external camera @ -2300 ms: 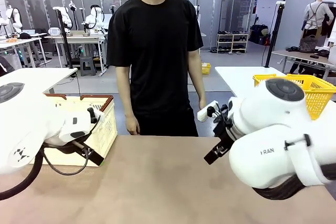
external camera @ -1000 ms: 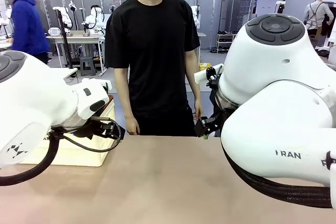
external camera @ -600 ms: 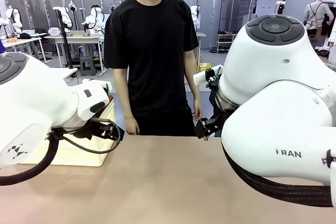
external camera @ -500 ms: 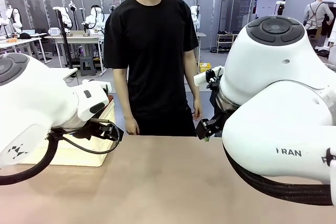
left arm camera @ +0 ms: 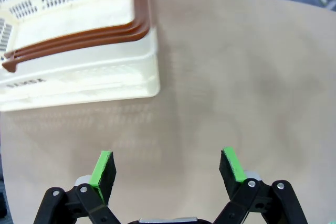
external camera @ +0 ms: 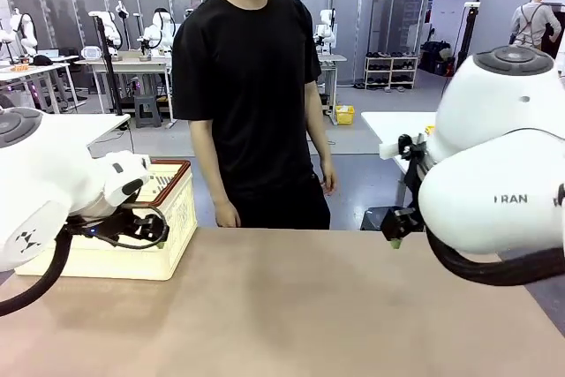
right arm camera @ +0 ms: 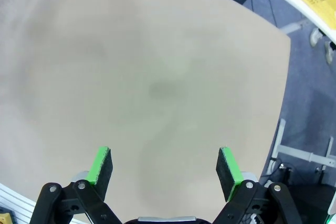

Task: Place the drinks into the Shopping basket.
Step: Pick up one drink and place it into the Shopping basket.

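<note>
Left end effector (left arm camera: 167, 166) spread, right one (right arm camera: 164, 165) too

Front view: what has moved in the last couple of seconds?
Both arms swung outward: the right arm toward its own side, the left arm back and higher, baring more of the Shopping basket. The left gripper and right gripper stayed open and empty; the basket kept its place and the person still stands across the table.
</note>
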Available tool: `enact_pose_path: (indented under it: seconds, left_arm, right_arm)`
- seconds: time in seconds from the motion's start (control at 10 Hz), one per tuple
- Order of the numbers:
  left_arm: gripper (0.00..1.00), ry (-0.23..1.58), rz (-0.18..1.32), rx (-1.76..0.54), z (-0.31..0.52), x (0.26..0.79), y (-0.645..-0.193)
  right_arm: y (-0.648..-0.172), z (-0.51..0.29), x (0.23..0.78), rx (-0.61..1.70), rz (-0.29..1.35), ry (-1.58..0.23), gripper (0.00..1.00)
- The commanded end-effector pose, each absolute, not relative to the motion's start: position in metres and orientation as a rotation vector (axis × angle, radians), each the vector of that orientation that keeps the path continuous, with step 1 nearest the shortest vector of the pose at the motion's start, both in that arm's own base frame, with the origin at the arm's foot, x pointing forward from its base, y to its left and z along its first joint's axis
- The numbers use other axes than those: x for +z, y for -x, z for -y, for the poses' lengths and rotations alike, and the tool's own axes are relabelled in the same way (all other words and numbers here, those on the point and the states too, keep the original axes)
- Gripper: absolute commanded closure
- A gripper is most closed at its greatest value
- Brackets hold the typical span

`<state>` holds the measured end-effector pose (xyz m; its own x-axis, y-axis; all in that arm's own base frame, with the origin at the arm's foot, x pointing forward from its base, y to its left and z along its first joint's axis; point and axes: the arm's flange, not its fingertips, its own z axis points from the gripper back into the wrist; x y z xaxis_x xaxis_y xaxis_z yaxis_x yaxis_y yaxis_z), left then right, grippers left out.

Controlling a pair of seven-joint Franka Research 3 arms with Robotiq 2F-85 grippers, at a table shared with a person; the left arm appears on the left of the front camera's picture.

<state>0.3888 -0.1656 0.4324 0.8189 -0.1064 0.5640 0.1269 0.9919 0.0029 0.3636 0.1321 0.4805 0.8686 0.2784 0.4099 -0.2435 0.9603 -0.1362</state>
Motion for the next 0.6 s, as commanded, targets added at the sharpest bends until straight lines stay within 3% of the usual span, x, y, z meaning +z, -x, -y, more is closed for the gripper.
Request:
enact_pose_path:
  seconds: [0.0, 0.5]
  left_arm:
    - [0.0, 0.014, 0.609, -0.09, 0.129, 0.391, -0.359]
    - [0.0, -0.007, 0.566, -0.083, 0.069, 0.351, -0.342]
  right_arm:
    - [-0.359, -0.102, 0.449, 0.262, 0.403, -0.006, 0.0]
    - [-0.36, -0.064, 0.406, 0.218, 0.328, -0.159, 0.0]
